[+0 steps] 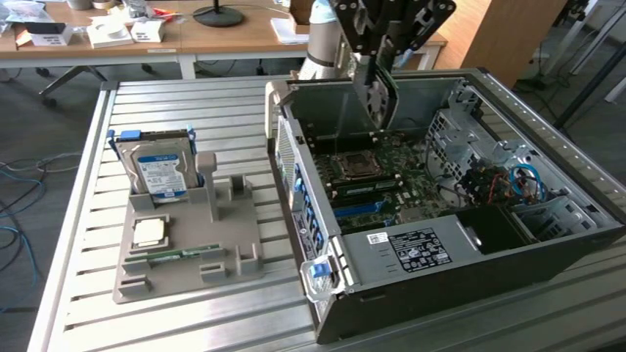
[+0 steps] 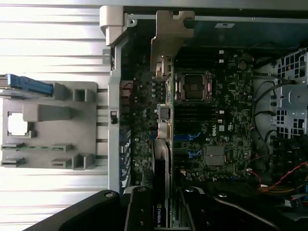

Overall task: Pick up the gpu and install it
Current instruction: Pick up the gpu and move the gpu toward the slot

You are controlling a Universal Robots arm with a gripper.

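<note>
The gpu (image 1: pixel 377 99) hangs on edge above the open computer case (image 1: pixel 470 286), over the back part of the motherboard (image 1: pixel 401 165). It is a dark card, and my gripper (image 1: pixel 382 59) is shut on its upper edge. In the wrist view the gpu (image 2: pixel 161 159) shows edge-on, with its pale metal bracket (image 2: pixel 169 33) at the top of the picture. My gripper (image 2: pixel 164 211) clamps it between black fingers (image 2: pixel 139 211). The card is still above the board, apart from the slots.
A grey holder tray (image 1: pixel 220 275) sits on the slatted table at the exterior view's left. It carries a silver hard drive (image 1: pixel 161 172), a cpu chip (image 1: pixel 149 232) and a green memory stick (image 1: pixel 181 254). Cables (image 1: pixel 509 183) and drive cages fill the case's right side. Desks stand behind.
</note>
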